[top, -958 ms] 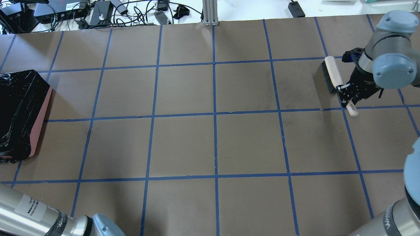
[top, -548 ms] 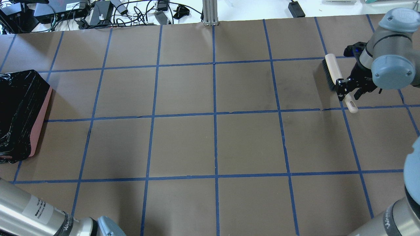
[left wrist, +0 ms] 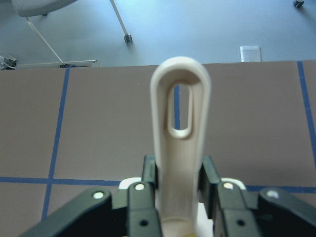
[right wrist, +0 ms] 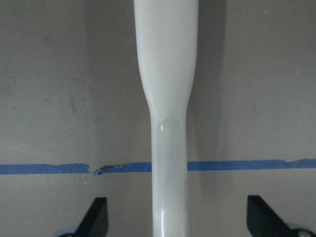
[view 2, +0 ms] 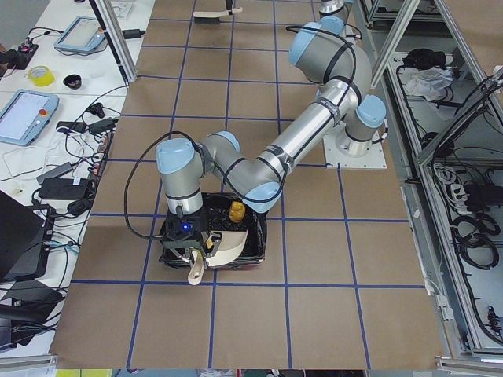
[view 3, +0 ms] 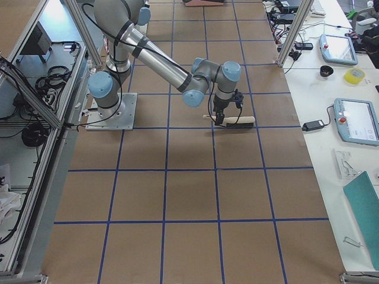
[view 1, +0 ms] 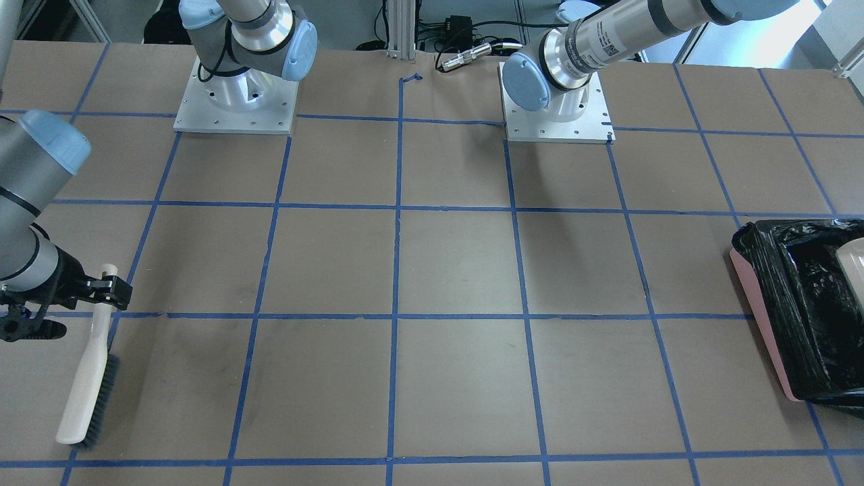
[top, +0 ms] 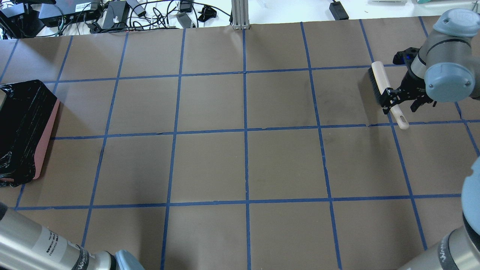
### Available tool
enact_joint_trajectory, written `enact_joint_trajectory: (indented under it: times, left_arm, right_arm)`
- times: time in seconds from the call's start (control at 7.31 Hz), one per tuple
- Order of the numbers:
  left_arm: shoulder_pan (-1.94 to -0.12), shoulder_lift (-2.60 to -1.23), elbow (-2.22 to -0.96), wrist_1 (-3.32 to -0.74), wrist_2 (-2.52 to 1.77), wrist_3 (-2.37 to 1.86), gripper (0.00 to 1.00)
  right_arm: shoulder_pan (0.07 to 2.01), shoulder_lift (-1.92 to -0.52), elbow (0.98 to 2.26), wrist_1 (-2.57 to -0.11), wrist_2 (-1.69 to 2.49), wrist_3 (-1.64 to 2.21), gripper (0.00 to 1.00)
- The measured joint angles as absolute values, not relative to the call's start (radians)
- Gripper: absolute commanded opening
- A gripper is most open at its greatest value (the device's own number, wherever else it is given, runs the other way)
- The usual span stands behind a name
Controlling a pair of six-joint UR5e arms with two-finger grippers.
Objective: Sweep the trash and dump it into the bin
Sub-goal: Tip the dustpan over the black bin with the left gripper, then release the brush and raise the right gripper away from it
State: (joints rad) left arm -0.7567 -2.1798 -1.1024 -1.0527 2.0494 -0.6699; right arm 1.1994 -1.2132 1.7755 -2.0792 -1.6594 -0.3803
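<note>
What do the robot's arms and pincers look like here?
Silver tube arms with pale-blue rounded joint caps; the left arm carries a white printed label. Left pincer and right pincer are black and angular, the left showing pale screw heads.

Worktop: brown w/ blue tape grid. Bin: pink, w/ glossy black bag. Brush: cream handle, dk grey bristles. Dustpan: pale beige. Lump: yellow-orange. Arms: silver tubes, lt-blue joint caps.
</note>
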Motion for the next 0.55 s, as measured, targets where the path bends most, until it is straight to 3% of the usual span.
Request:
enact_joint_trajectory:
  times: [0.55]
  left_arm:
    - [-0.826,-2.131,-1.119,-1.027,2.23,-0.64,0.0]
  right_arm:
    - [1.265,-1.38,1.769,-2.029,-1.611,-0.36,1.0]
